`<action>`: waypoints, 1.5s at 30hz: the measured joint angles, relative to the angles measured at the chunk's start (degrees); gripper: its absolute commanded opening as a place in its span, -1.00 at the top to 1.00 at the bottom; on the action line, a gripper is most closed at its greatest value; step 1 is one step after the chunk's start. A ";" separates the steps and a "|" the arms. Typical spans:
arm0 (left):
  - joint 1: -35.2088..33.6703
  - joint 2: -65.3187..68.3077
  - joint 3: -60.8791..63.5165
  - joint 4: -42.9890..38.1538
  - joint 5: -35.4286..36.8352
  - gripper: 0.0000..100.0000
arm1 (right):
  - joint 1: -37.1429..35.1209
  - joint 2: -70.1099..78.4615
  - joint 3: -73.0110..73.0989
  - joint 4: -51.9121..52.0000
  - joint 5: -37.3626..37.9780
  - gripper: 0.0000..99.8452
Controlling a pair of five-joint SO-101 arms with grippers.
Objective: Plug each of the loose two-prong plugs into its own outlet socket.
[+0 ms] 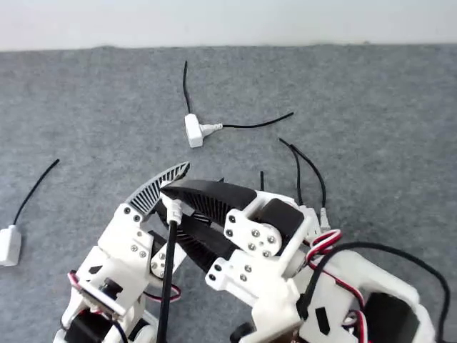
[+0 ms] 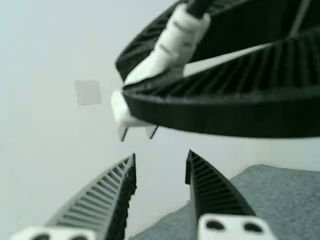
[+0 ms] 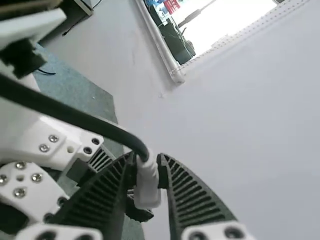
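R gripper (image 3: 146, 167): jaws pinching the held plug (image 3: 146, 189) across its white body. The grip sits behind the prongs, leaving them clear for insertion.
Prongs (image 2: 123, 133): two, bare, projecting past the R fingers and aimed toward the L gripper.
Cable (image 3: 65, 116): black, exits the plug's rear. In the high view it runs back btwn the two arms toward their bases. Looks slack, so prob. no drag on the grip.
L gripper (image 2: 161, 156): jaws spread, nothing btwn them. It is close to the prongs, w/ the R gripper crossing over it. Judged: standing by to steady or receive; no socket in hand yet.
Spare plug (image 1: 325, 216): white tip just beside the R arm, lead curving away across the mat (image 1: 371, 107). Partly hidden; prongs can't be made out.
Mated pair (image 1: 194, 131): a plug appears seated in a white socket, far side, mid-mat. Judged done.
Free socket (image 1: 10, 245): white block w/ short lead at the mat's left edge, well apart from both grippers. Likely target for the held plug, so a long carry is needed.
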 measured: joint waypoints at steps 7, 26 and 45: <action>-0.62 0.00 0.00 -0.18 -0.88 0.68 | 0.00 0.00 0.00 0.18 -1.41 0.98; -9.67 0.00 -3.96 -0.18 -0.26 0.68 | 0.00 -2.81 0.00 2.90 -1.93 0.98; -9.58 0.00 -6.42 5.10 0.00 0.68 | 4.22 -5.54 3.34 1.23 -1.93 0.98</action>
